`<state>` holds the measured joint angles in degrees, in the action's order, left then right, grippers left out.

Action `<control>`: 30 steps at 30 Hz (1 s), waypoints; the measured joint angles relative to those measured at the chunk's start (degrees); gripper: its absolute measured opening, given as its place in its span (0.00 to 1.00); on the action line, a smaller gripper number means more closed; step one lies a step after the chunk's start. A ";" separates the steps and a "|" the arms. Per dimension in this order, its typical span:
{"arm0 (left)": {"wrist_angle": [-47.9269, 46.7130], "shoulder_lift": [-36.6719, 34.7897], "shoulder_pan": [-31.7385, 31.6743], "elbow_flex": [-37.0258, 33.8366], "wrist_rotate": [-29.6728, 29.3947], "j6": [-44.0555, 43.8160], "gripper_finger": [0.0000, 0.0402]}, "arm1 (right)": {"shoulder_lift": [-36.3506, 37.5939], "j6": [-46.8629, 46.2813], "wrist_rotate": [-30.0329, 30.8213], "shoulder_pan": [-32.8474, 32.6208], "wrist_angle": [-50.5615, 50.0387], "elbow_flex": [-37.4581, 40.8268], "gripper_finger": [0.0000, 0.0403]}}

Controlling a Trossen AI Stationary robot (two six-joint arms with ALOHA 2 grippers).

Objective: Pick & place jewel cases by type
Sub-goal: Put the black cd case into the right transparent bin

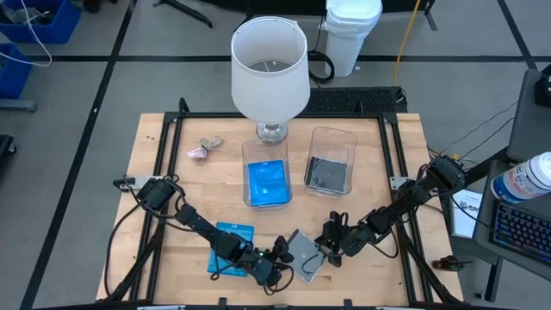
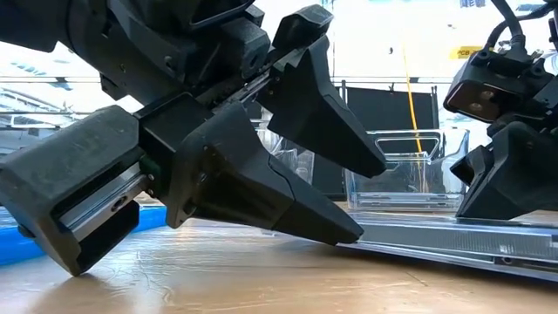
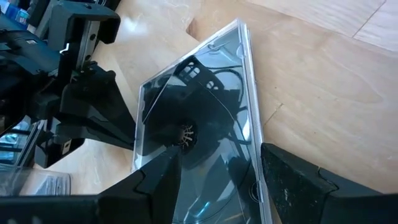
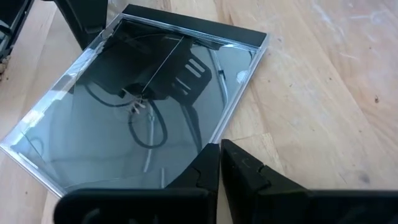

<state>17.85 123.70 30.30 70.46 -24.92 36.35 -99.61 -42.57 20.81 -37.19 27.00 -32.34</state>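
A smoky grey jewel case (image 1: 306,251) with a dark spine (image 4: 193,28) lies flat on the table near its front edge, between my two grippers. My left gripper (image 1: 280,258) stands open at the case's left side, one finger low by the table and one above the case (image 3: 205,93). My right gripper (image 1: 330,245) is shut, with its tips at the case's right side. A blue jewel case (image 1: 231,245) lies flat under my left arm. Farther back, one clear tub (image 1: 267,176) holds blue cases and another (image 1: 330,168) holds grey ones. My left gripper's lower finger (image 2: 336,225) meets the case's left edge (image 2: 370,241) with its tip, down at the table top. The upper finger (image 2: 349,144) stands above the case, clear of it. The fingers slant down from the table's left. The case lies flat. My right gripper's shut fingertips (image 4: 208,158) rest against the case's clear side edge (image 4: 217,134), close to its near corner. They slant down from the table's right. I cannot tell whether they pinch the edge or only press on it. The case lies flat on the wood.
A white-shaded lamp (image 1: 269,73) stands at the table's back, just behind the two tubs. A small pinkish lump (image 1: 204,149) lies at the back left. A black frame (image 1: 164,172) runs along the table's sides.
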 joint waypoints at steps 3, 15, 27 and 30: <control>-1.72 -0.10 -0.12 0.17 1.62 0.41 0.55 | 0.01 -0.06 -0.01 0.00 0.17 0.00 0.03; -7.89 -0.33 -0.46 0.31 7.85 -0.45 0.55 | -0.02 -1.35 -1.39 0.07 1.14 -0.15 0.01; -3.18 -0.24 -0.24 0.15 2.63 5.70 0.55 | -0.02 -0.23 -1.23 -0.02 1.49 -0.15 0.01; -2.94 -0.24 -0.18 0.15 1.59 8.13 0.55 | 0.00 0.08 -1.09 -0.02 1.46 -0.15 0.01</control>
<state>14.91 123.46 30.12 70.61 -23.33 44.49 -99.61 -42.49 19.72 -37.21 28.46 -32.49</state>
